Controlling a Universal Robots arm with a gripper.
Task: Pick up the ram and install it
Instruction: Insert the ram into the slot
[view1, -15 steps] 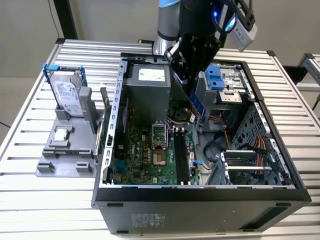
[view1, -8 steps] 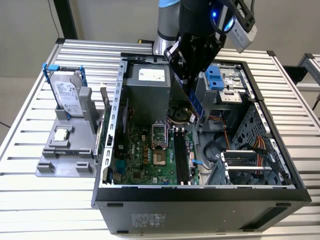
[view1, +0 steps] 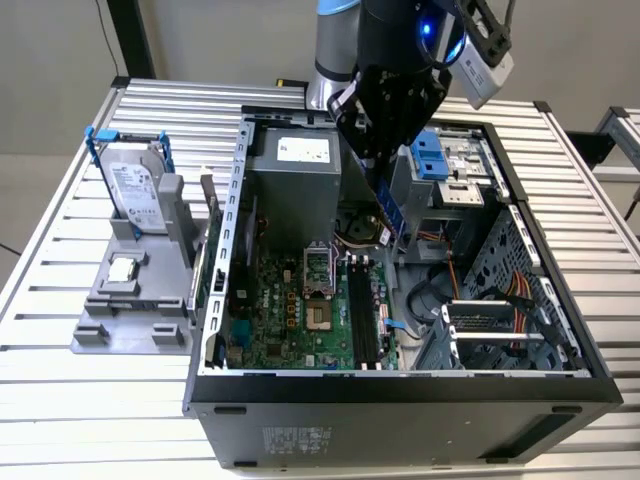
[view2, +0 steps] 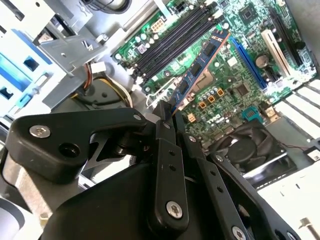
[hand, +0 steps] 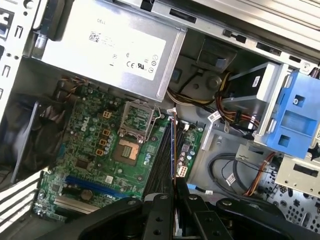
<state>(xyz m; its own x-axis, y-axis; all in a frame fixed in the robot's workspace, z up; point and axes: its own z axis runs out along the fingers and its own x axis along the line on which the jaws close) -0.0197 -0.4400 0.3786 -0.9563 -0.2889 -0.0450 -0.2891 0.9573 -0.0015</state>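
Note:
My gripper (view1: 378, 180) is shut on the ram (view1: 390, 212), a thin dark blue stick that hangs from the fingers over the open computer case (view1: 400, 385). In the second wrist view the ram (view2: 200, 65) reaches out from the gripper (view2: 167, 114) above the motherboard, its row of chips showing. It hovers over the black memory slots (view2: 170, 40) and stands clear of them. The first wrist view shows the ram (hand: 173, 150) edge-on, running from the gripper (hand: 175, 189) along the slots (hand: 161, 167).
A grey stand on the exterior view's left holds a silver hard drive (view1: 135, 188) and a small square chip (view1: 122, 268). Inside the case are the power supply (view1: 295, 165), the processor socket (view1: 315, 290), a blue drive bracket (view1: 430, 155), cables and a fan (view2: 240, 147).

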